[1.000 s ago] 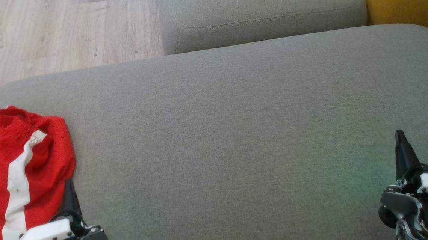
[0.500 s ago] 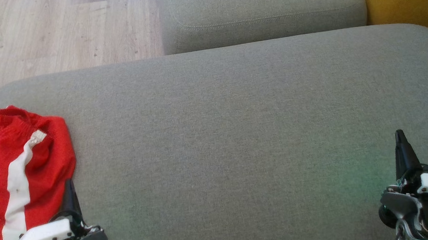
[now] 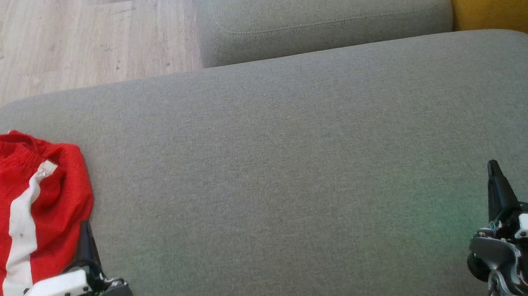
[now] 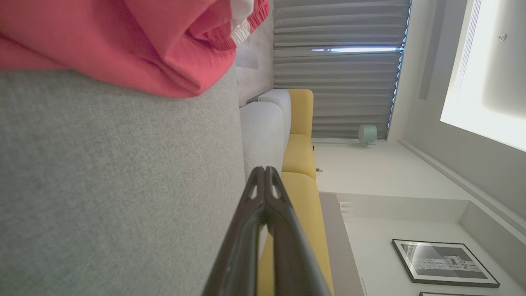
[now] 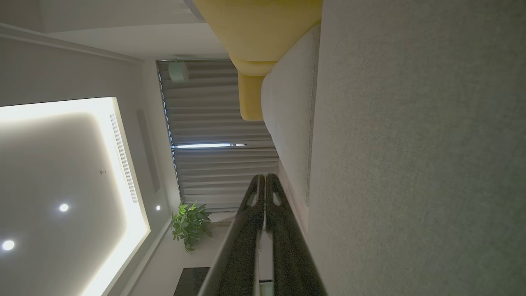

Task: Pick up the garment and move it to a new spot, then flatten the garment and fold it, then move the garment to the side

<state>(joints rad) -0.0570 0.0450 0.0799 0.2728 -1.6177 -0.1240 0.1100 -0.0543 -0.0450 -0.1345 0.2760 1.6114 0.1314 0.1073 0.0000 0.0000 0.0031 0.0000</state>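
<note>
idling as a second ago, left end effector [image 3: 84, 227] and right end effector [image 3: 493, 167] sit pressed together, empty; just beyond the left, red shorts [image 3: 30, 201] lie folded at the sofa seat's [image 3: 270, 166] left edge: task likely done.

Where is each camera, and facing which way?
Head view: on the head, down at the grey fabric sofa cushion; left claw, right claw at bottom.
Left wrist view: on that wrist, along its shut claw, past red white-striped garment.
Right wrist view: on that wrist, along its shut claw, towards grey curtains.
Head and left wrist share the garment.
</note>
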